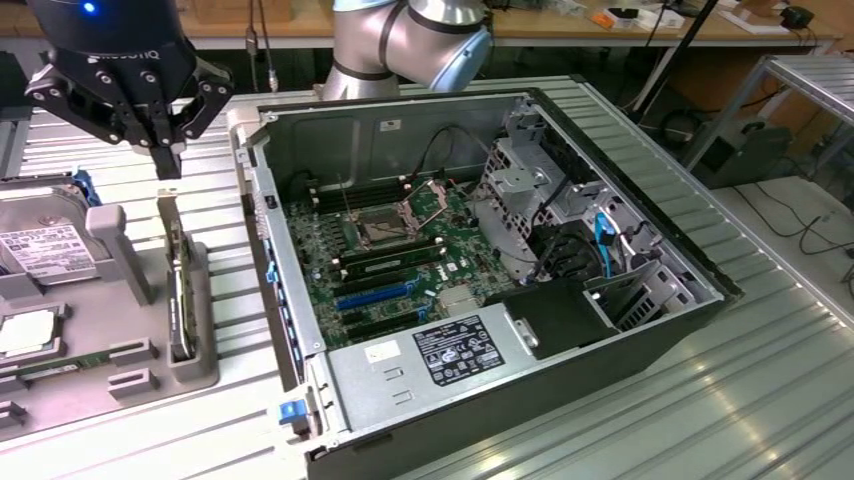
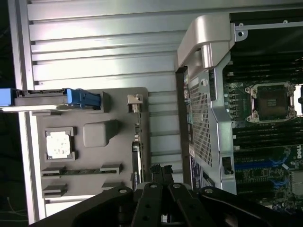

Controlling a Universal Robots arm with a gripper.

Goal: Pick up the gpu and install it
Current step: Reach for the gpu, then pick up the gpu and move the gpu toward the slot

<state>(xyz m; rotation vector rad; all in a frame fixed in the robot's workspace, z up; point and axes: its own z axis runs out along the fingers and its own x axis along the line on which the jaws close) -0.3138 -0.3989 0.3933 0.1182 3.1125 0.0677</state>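
GPU [image 1: 179, 300] isn't in the machine yet, it's parked outside. All clock positions below are read off the exterior view.

Biggest thing first. The open tower case [image 1: 387, 125] lies on its side mid-frame with the side panel off. That leaves the motherboard facing up, so the blue expansion slots [image 1: 374, 297] can be reached from above.

At 9 o'clock from the case sits a grey parts tray [image 1: 67, 405] on the ribbed metal table [image 1: 747, 380]. Each part has its own moulded pocket, I'd guess so nothing slides around.

The gripper [image 1: 166, 160] hangs at about 10 o'clock, over the far end of the tray. Its fingers are pressed together and pinching nothing.

A hard drive [image 1: 40, 250] stands upright in a pocket at the 9 o'clock edge.

The GPU stands on its long edge in a narrow slot along the side of the tray nearest the case. That leaves its top edge exposed for a pinch from above. In the wrist view its silver bracket [image 2: 135, 100] is at the end away from the fingers.

Writing:
- The power supply sticker [image 1: 461, 345] is covered in marks too small to read.
- The hard drive's white label is just as unreadable.
- The gripper body has lettering that might say Robotiq.
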